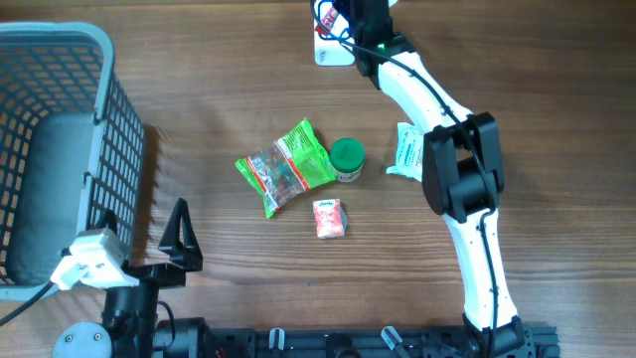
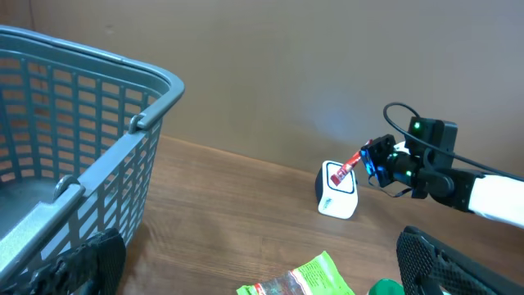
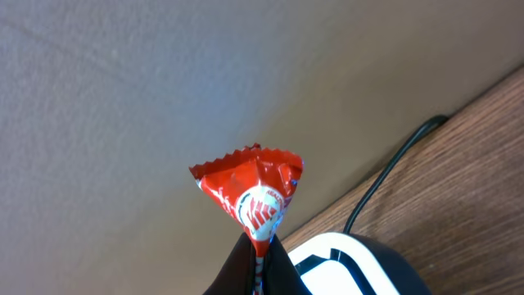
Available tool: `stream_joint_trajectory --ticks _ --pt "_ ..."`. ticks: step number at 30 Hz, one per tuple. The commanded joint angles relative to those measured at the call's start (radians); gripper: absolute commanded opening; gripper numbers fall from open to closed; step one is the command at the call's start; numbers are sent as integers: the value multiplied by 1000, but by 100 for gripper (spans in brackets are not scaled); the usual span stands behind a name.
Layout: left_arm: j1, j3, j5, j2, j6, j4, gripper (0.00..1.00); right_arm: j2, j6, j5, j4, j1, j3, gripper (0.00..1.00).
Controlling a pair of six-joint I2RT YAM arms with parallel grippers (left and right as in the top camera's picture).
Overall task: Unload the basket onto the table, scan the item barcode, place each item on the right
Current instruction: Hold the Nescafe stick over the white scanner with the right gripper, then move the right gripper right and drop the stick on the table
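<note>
A small red wrapped item (image 3: 254, 190) with a crimped top edge is pinched between my right gripper's (image 3: 260, 260) black fingers, so that gripper is shut on it. It hangs just above the white barcode scanner (image 3: 360, 264) at the table's far edge. From overhead the item (image 1: 325, 17) shows over the scanner (image 1: 330, 52). In the left wrist view the item (image 2: 350, 164) hovers over the scanner (image 2: 337, 192). My left gripper (image 2: 262, 274) is wide open and holds nothing, raised at the near left by the basket.
A grey plastic basket (image 1: 60, 129) fills the left side. Mid-table lie a green snack bag (image 1: 286, 167), a green-lidded jar (image 1: 347, 157), a small pink packet (image 1: 329, 218) and a white and green packet (image 1: 405, 149). A black cable (image 3: 393, 176) runs from the scanner.
</note>
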Motion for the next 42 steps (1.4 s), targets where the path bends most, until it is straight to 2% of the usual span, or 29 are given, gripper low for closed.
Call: stream_joint_trajectory --ticks 1,4,8,11,13,15,18,19,23,25,27,28,29,31,34,35,38,39,42 --pt "6 -2 -10 -6 20 -30 100 34 36 117 -14 -3 27 5" --pt "6 -2 -9 -6 20 -39 100 26 -16 128 -88 -23 66 5" --pt "6 -2 -8 -6 35 -2 100 -85 -47 100 -466 -143 187 5" --pt "6 -13 104 -6 272 23 100 -194 -46 69 -701 -306 187 5" --pt "6 -89 179 -6 303 85 100 -233 -45 69 -861 -450 187 5" --pt "6 -208 224 -6 298 215 100 -233 -45 69 -987 -566 186 5" --pt "6 -392 224 -6 114 485 100 -216 -68 76 -1099 -727 167 5" --pt "6 -426 224 -6 93 534 100 -215 -98 79 -1102 -776 155 5" --pt "6 -484 175 -6 92 559 100 -209 -175 80 -1072 -936 63 6" --pt "6 -486 122 -6 92 551 100 -209 -180 80 -1025 -994 -32 17" --pt "6 -486 110 -6 92 547 100 -209 -183 77 -965 -1040 -155 65" --pt "6 -486 110 -6 92 547 100 -209 -218 66 -947 -1054 -182 84" --pt "6 -486 110 -6 92 547 100 -211 -272 43 -941 -1061 -175 88" --pt "6 -486 111 -6 92 523 100 -267 -435 -70 -931 -1050 -122 90" --pt "6 -486 111 -6 92 414 100 -388 -484 -298 -943 -995 -117 90" --pt "6 -486 111 -6 92 362 100 -423 -477 -330 -963 -966 -117 93" --pt "6 -486 111 -6 93 322 100 -500 -403 -351 -1089 -803 -117 94" --pt "6 -486 111 -6 93 299 100 -500 -411 -372 -1128 -729 -119 99" --pt "6 -486 110 -6 93 176 100 -480 -592 -593 -1184 -524 -177 100"
